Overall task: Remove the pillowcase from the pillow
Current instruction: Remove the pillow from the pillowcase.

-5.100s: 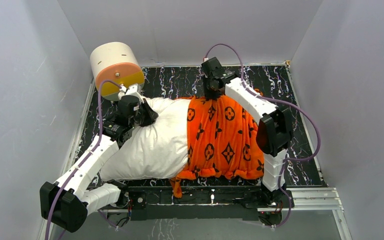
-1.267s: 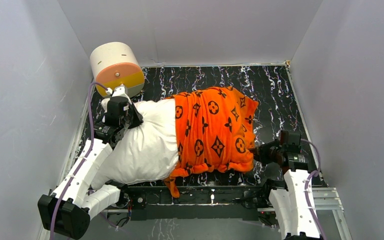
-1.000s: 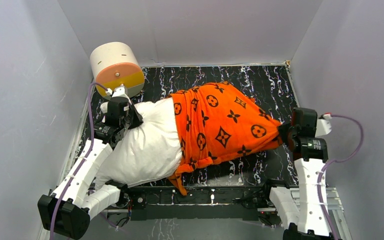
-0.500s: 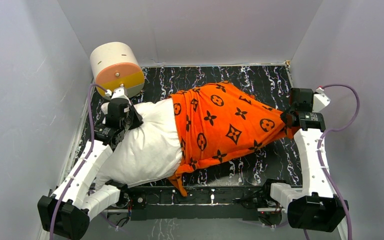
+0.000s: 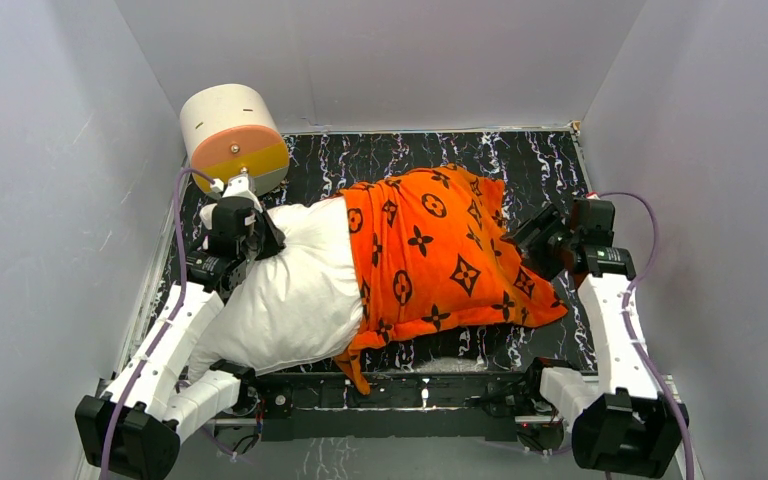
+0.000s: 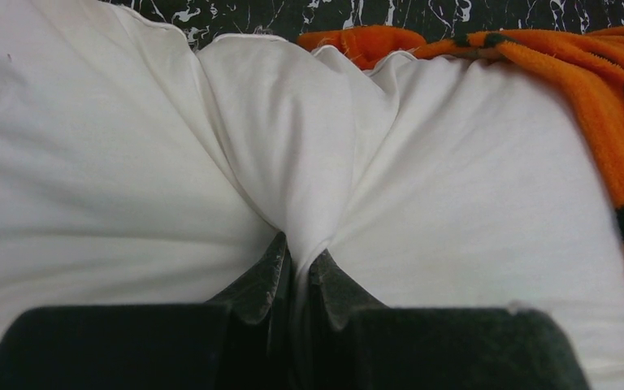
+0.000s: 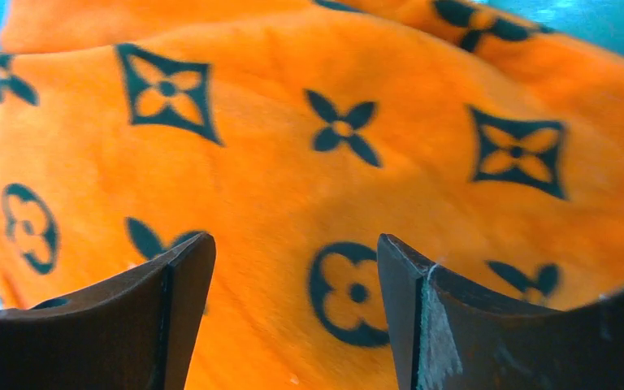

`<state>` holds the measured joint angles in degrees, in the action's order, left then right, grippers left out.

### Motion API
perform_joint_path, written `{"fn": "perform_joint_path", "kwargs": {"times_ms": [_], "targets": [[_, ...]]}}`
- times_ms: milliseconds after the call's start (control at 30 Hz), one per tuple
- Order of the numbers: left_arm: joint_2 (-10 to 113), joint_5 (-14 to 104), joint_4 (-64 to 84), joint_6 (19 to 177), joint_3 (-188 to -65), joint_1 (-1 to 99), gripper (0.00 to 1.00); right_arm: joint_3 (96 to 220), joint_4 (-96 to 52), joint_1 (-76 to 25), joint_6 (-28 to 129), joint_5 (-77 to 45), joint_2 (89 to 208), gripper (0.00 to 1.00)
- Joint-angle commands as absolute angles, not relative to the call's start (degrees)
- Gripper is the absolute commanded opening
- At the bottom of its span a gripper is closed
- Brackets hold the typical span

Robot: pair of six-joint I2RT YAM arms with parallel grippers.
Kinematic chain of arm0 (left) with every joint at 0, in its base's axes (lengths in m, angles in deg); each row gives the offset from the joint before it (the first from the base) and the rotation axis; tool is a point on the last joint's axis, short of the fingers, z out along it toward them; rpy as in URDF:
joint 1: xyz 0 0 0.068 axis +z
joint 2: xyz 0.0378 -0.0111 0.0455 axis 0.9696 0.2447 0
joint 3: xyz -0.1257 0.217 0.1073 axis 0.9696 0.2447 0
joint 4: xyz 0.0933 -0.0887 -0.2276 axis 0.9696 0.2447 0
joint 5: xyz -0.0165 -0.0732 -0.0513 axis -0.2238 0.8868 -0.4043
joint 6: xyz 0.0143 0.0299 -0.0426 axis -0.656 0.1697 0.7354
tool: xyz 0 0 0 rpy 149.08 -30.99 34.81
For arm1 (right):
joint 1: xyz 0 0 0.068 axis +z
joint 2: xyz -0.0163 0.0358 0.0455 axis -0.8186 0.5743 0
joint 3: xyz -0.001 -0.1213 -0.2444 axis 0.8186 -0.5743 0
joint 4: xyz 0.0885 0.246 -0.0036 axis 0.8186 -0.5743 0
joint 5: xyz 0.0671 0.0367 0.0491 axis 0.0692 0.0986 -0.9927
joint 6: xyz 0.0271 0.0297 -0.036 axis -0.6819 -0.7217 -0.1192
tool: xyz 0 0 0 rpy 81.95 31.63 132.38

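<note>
The white pillow [image 5: 290, 290] lies across the black marbled floor, its left half bare. The orange pillowcase [image 5: 440, 260] with black motifs covers its right half and trails loose toward the right. My left gripper [image 5: 247, 232] sits at the pillow's far left end; in the left wrist view it [image 6: 299, 262] is shut on a pinched fold of the pillow [image 6: 309, 162]. My right gripper [image 5: 532, 240] hovers at the pillowcase's right edge. The right wrist view shows it [image 7: 292, 248] open, with the pillowcase [image 7: 325, 146] just beyond the fingers.
A cream-and-orange cylinder [image 5: 232, 138] stands at the back left, just behind the left gripper. Grey walls [image 5: 50, 200] close in on both sides and the back. Bare marbled floor [image 5: 550, 165] shows at the back right.
My right gripper pulled the pillowcase's edge out to the right, then opened and let it go. The stretched cloth has slumped back. The left gripper has shifted a little to the left.
</note>
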<state>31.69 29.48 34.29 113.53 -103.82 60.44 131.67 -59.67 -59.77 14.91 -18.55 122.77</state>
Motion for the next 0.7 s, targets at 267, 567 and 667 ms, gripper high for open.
{"fn": "perform_joint_path", "kwargs": {"times_ms": [267,567,667], "targets": [[31.95,34.28,39.64,110.95,-103.38,61.17,0.0,141.7,-27.37,-55.47,-7.2,-21.64,149.76,0.97],[32.69,32.87,40.7,109.99,-104.47,61.16,0.0,175.97,-57.99,-43.24,-11.18,-4.14,176.89,0.99],[33.15,32.92,40.64,109.87,-104.46,61.22,0.0,181.88,-66.49,-41.59,-10.32,-2.24,183.33,0.99]]}}
